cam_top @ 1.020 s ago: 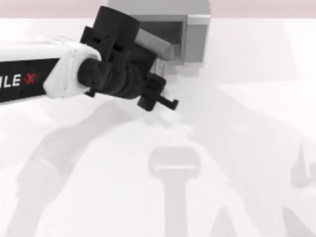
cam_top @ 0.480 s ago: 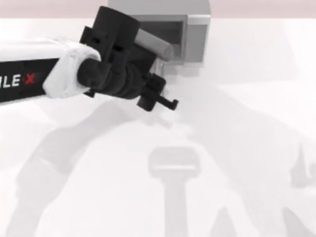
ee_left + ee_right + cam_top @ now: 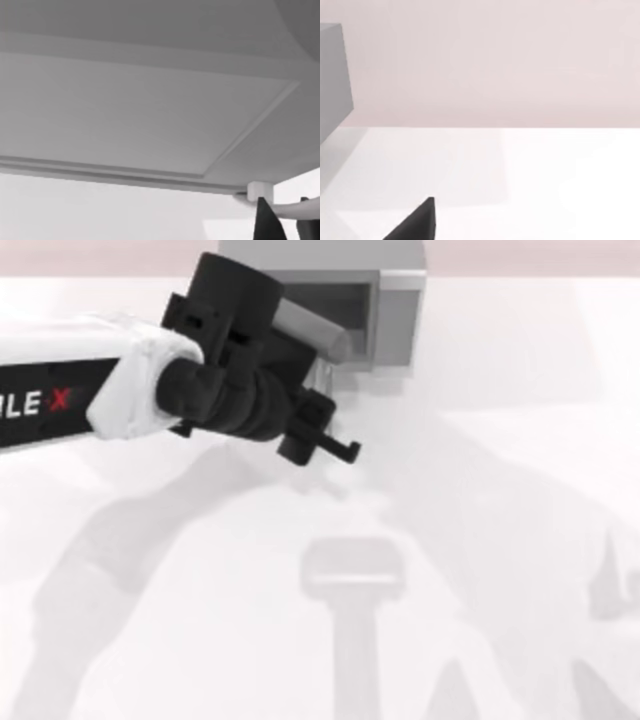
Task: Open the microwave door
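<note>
Standing at the far edge of the white table [image 3: 480, 540], the grey microwave [image 3: 400, 300] has its door [image 3: 310, 328] swung partway out, cavity exposed. Nothing else sits nearby. My left gripper [image 3: 335, 435] is just in front of the door's free edge; in the left wrist view its fingertips [image 3: 264, 220] straddle the handle [image 3: 280, 210], though I cannot tell whether they grasp it. The right arm is outside the top view.

My left arm reaches in from the table's left, its black pincer [image 3: 335, 440] angled down and rightward.
</note>
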Motion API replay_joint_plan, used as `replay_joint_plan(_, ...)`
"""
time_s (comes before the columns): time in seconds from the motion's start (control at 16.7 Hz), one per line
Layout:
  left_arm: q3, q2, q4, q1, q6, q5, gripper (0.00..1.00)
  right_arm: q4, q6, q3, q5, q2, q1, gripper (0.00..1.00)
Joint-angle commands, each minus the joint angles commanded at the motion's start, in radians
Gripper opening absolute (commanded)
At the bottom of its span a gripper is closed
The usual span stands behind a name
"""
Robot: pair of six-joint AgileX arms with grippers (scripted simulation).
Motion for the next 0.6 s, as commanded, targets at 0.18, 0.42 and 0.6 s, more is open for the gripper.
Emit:
replay_joint_plan(0.18, -0.007, -0.005, -0.002, 0.009, 0.02, 0.012, 0.0, 0.0, 0.0, 0.0, 0.0, 0.0, 0.0, 1.0)
replay_joint_plan(0.42, -0.018, -0.017, -0.004, 0.029, 0.056, 0.034, 0.0, 0.0, 0.0, 0.0, 0.0, 0.0, 0.0, 1.0)
replay_joint_plan(0.6, -0.021, -0.019, -0.005, 0.032, 0.063, 0.039, 0.0, 0.0, 0.0, 0.0, 0.0, 0.0, 0.0, 1.0)
